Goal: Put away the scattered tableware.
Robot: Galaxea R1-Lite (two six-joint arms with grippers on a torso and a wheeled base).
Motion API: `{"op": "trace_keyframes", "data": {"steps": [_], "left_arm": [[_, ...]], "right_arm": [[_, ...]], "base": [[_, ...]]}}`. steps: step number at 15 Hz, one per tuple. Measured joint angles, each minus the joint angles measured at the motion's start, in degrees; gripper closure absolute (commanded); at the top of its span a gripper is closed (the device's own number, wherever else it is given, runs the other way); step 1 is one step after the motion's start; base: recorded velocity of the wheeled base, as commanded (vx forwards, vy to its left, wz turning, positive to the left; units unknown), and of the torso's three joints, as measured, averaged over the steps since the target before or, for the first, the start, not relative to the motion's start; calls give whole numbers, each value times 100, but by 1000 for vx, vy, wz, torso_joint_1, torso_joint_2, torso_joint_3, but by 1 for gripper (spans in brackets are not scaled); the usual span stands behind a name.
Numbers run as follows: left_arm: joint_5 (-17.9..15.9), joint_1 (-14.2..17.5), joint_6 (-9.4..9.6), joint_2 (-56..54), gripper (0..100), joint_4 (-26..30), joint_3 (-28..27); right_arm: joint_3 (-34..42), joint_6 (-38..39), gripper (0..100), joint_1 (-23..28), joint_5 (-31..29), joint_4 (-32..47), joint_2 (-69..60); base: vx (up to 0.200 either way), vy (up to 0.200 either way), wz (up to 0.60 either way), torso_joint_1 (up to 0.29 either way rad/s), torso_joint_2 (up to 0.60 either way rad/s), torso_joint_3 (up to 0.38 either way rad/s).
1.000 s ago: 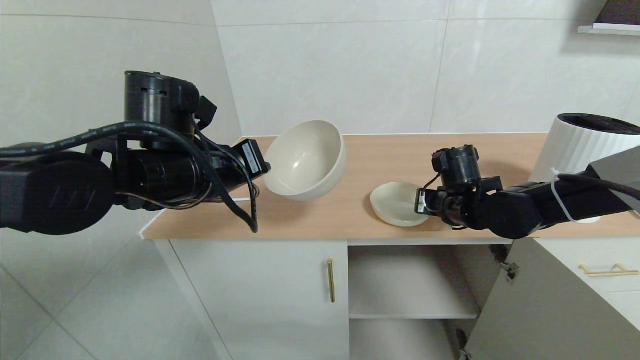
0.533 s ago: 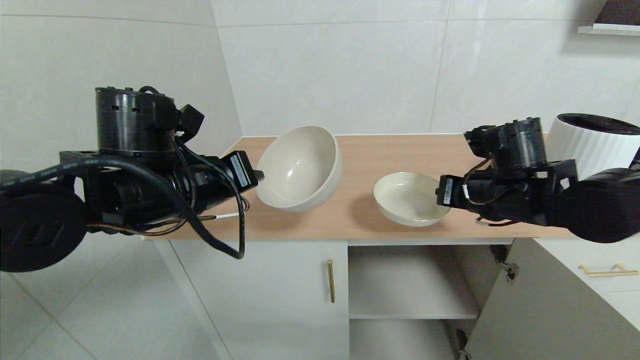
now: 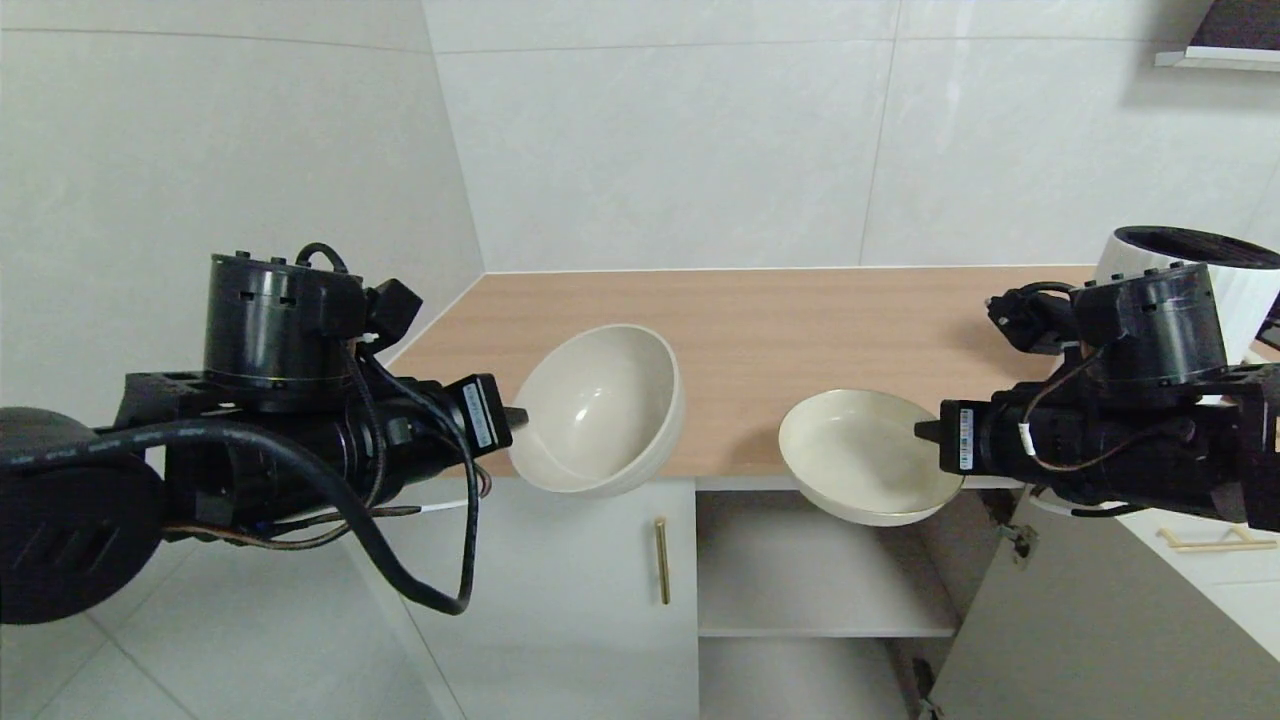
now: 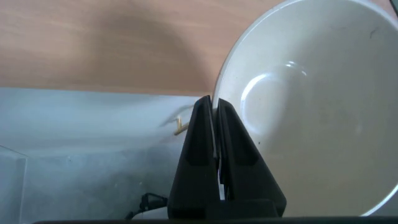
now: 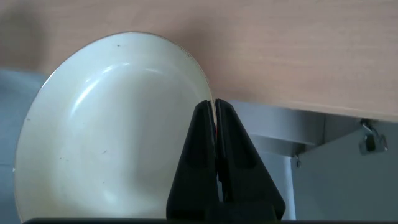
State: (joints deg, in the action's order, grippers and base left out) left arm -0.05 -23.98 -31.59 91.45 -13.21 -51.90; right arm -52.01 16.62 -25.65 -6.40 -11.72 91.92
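Note:
A deep cream bowl (image 3: 598, 410) hangs in the air over the counter's front edge, tilted with its hollow facing me. My left gripper (image 3: 518, 413) is shut on its rim, as the left wrist view confirms for the gripper (image 4: 215, 111) and the bowl (image 4: 311, 106). A shallow cream dish (image 3: 865, 456) is held off the counter in front of the open cabinet, with my right gripper (image 3: 925, 430) shut on its rim. In the right wrist view the gripper (image 5: 215, 107) pinches the dish (image 5: 112, 124) at its edge.
The wooden countertop (image 3: 760, 330) runs along a tiled wall. A white ribbed container (image 3: 1225, 265) stands at its right end. Below, a cabinet stands open with a shelf (image 3: 820, 620) inside and its door (image 3: 1080, 610) swung out to the right. A closed door with a gold handle (image 3: 661, 560) is to the left.
Both arms pulled back toward me; the left lowered and the right rose. The bowl and the dish came off the counter and now hang past its front edge.

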Motion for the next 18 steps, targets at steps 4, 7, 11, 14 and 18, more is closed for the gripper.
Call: {"op": "trace_keyframes", "data": {"steps": [4, 7, 11, 14, 18], "left_arm": [[-9, -7, -2, 50, 100, -5, 13], [0, 0, 2, 116, 100, 5, 13], [-2, -18, 4, 221, 100, 5, 13], [-5, -72, 4, 312, 100, 2, 13], [-5, -82, 6, 380, 100, 6, 13]], "right_arm": [[88, -69, 100, -1, 150, -32, -35], [145, -197, 100, 22, 129, -65, -16], [206, -241, 100, 44, 115, -108, 172], [212, -404, 100, 117, 112, -112, 318], [247, -433, 100, 129, 112, -115, 397]], "base": [[0, 0, 0, 0, 0, 0], [0, 0, 0, 0, 0, 0], [0, 0, 0, -46, 111, 61], [0, 0, 0, -178, 424, 245], [0, 0, 0, -188, 472, 277]]}}
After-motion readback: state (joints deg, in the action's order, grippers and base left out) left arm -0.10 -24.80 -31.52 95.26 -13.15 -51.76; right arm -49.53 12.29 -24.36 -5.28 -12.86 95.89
